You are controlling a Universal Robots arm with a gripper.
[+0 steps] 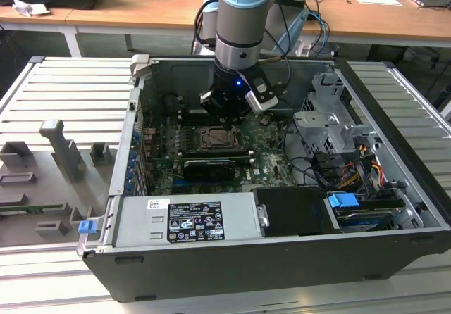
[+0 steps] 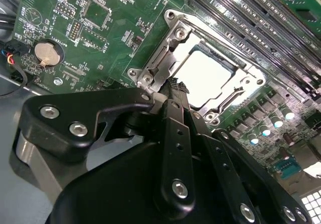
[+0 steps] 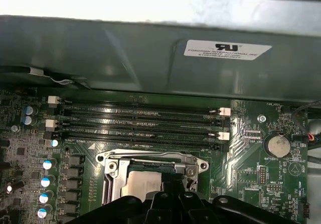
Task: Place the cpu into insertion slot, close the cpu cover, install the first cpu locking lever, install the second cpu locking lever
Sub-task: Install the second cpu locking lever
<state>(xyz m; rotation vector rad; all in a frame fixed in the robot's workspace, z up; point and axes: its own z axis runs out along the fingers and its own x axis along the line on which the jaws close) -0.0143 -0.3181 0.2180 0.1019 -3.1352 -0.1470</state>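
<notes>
open computer case [image 1: 394, 187], motherboard [image 2: 60, 13], coin battery [image 2: 46, 53]

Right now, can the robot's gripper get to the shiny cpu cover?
Probably yes. In the second wrist view the gripper sits right at the edge of the cpu cover, with nothing between them, and the case is open above the board.

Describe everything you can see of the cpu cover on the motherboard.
The cpu cover is a thin silver metal frame with a square cut-out centre, lying flat and closed over the socket on the green motherboard. The pale cpu shows through its opening. Screws sit at the bracket corners around it. The black end effector is at its edge nearest the coin battery; actual contact cannot be judged.
</notes>
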